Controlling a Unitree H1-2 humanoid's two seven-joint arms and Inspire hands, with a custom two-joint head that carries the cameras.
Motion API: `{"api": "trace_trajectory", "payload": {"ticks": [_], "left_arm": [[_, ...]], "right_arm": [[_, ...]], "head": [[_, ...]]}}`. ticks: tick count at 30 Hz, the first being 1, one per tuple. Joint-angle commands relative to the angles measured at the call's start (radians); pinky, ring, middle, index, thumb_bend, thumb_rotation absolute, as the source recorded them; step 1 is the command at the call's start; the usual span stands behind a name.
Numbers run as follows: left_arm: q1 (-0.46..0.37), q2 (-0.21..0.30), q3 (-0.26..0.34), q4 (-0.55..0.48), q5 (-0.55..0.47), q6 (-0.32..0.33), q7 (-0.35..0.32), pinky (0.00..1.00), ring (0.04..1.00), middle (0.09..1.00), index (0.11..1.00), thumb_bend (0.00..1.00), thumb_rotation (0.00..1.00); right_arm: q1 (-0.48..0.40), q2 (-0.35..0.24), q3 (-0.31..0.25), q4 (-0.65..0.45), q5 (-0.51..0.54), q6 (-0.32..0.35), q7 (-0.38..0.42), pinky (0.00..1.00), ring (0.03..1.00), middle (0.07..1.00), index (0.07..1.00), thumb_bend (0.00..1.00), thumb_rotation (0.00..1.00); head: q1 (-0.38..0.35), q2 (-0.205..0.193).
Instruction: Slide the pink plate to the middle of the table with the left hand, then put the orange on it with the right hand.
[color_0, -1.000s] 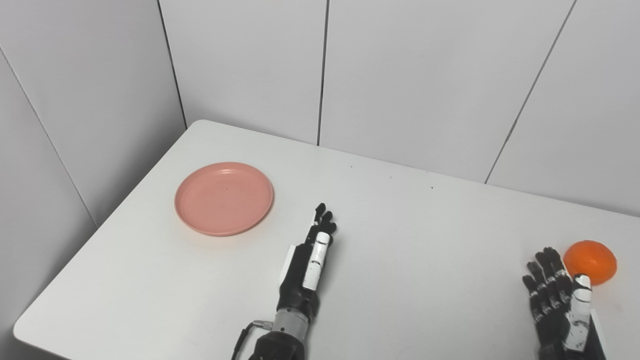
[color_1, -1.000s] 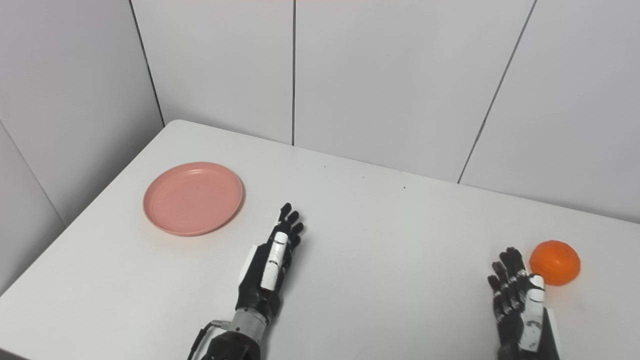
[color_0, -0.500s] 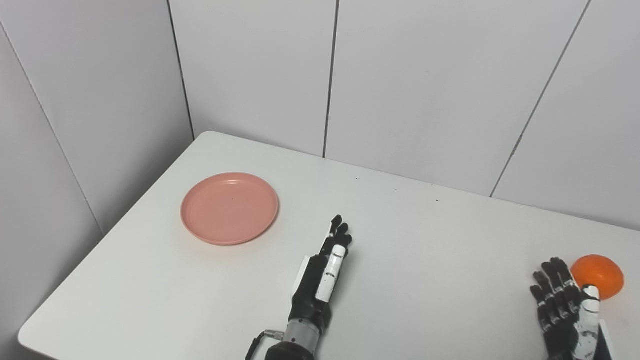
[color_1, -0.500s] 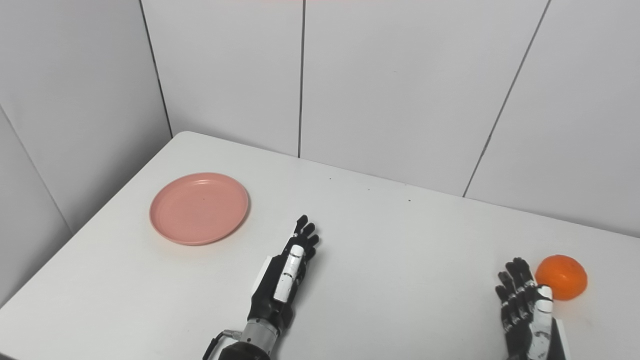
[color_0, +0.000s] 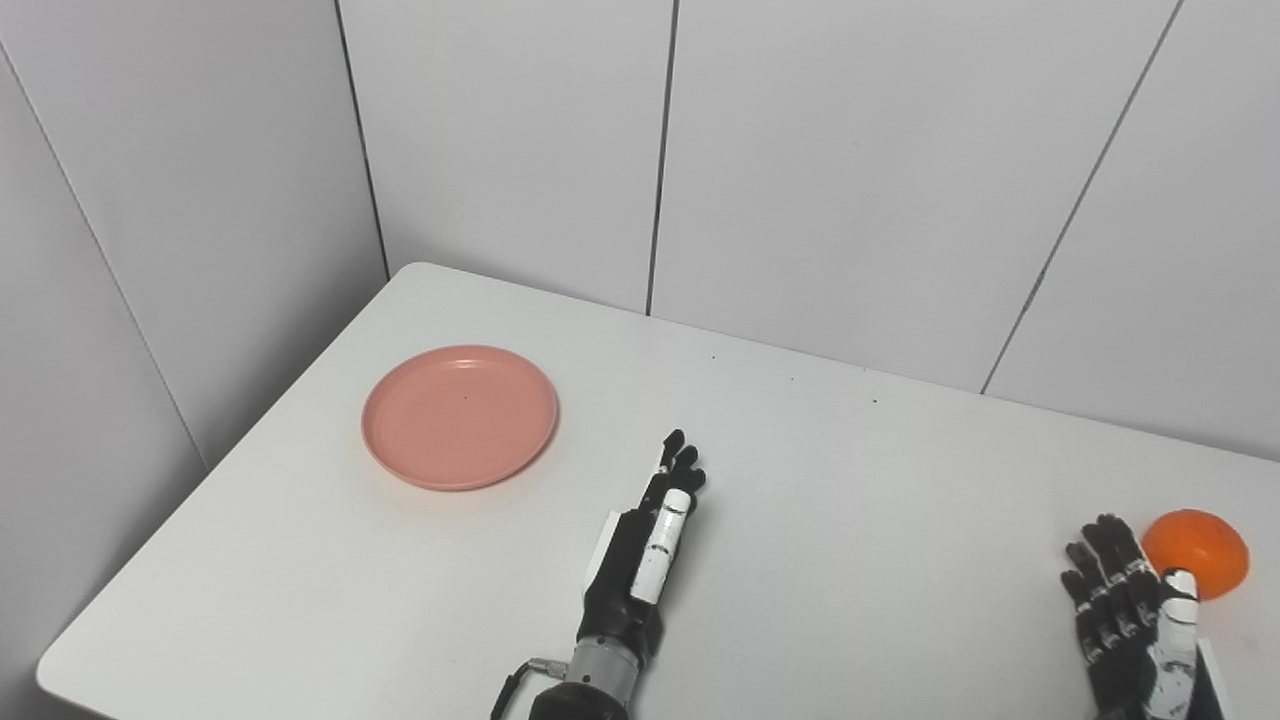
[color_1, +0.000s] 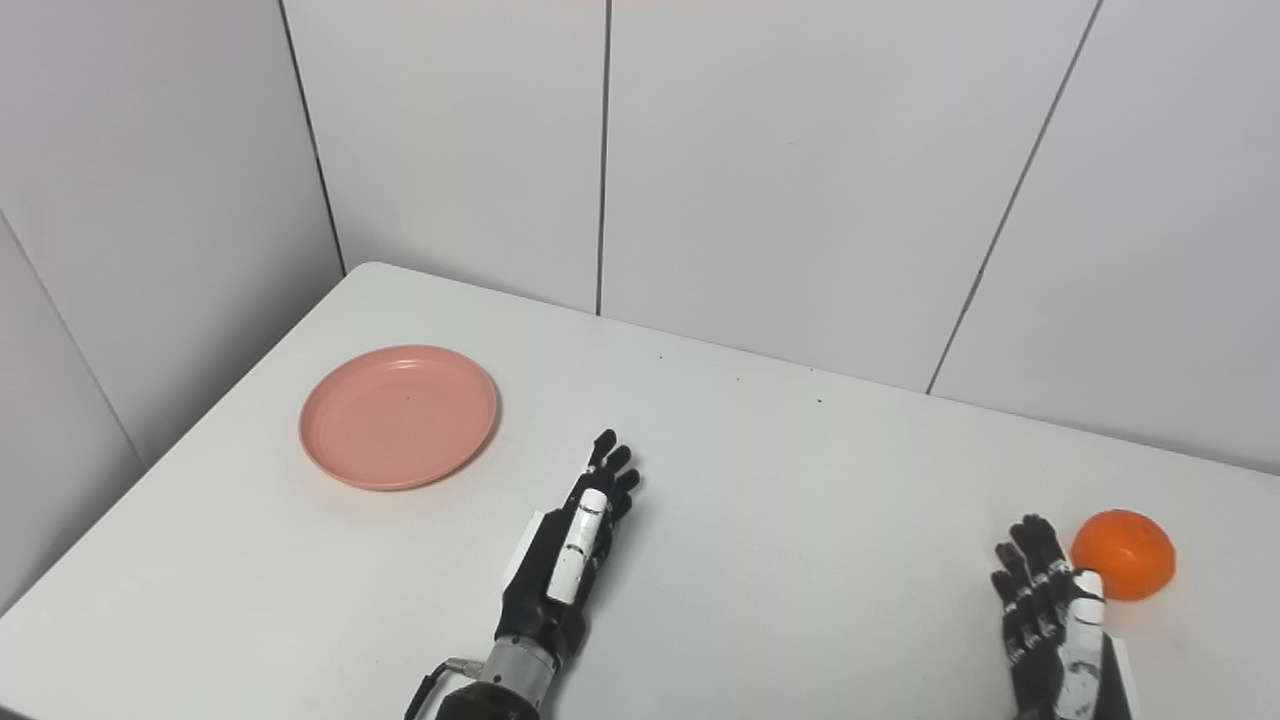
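Note:
A round pink plate (color_0: 459, 416) lies empty on the left part of the white table (color_0: 820, 500). An orange (color_0: 1196, 553) rests near the table's right edge. My left hand (color_0: 645, 545) lies open and empty with fingers straight, near the table's middle front, to the right of the plate and apart from it. My right hand (color_0: 1135, 625) is open and empty at the bottom right, its fingers just left of the orange and close to it; contact is not clear.
White wall panels (color_0: 800, 160) stand behind the table and along its left side. The table's front left corner (color_0: 60, 665) is rounded. A cable (color_0: 510, 680) runs by the left wrist.
The whole picture shifted down and right between one second ago and half a second ago, so the camera moved. Since then nothing has visibly changed; both hands and both objects stay put.

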Motion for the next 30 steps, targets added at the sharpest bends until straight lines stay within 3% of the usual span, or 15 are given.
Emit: {"api": "trace_trajectory", "payload": {"ticks": [1,19,27,30], "left_arm": [[0.013,0.002,0.012,0.024,-0.008,0.043,0.003,1.00,0.972,1.000,1.000,0.49,0.94],[0.001,0.004,0.022,0.035,-0.004,0.034,0.000,1.00,0.972,1.000,1.000,0.52,0.96],[-0.012,0.042,-0.015,0.008,0.065,-0.059,-0.019,1.00,0.978,0.995,1.000,0.65,0.93],[-0.015,0.038,-0.017,-0.032,0.069,-0.057,-0.013,0.98,0.959,0.984,1.000,0.66,0.95]], "right_arm": [[0.069,-0.003,-0.004,0.066,-0.011,-0.013,0.002,1.00,0.953,0.945,0.910,0.71,0.97],[0.067,-0.008,0.001,0.061,-0.019,-0.010,0.007,1.00,0.963,0.953,0.917,0.67,0.99],[0.068,-0.010,0.000,0.060,-0.022,-0.005,0.001,1.00,0.962,0.950,0.911,0.65,0.99],[0.071,-0.016,0.003,0.065,-0.031,-0.014,0.004,1.00,0.961,0.949,0.918,0.64,1.00]], "head": [[-0.003,0.000],[-0.002,0.000],[-0.008,-0.004],[-0.006,-0.004]]}}
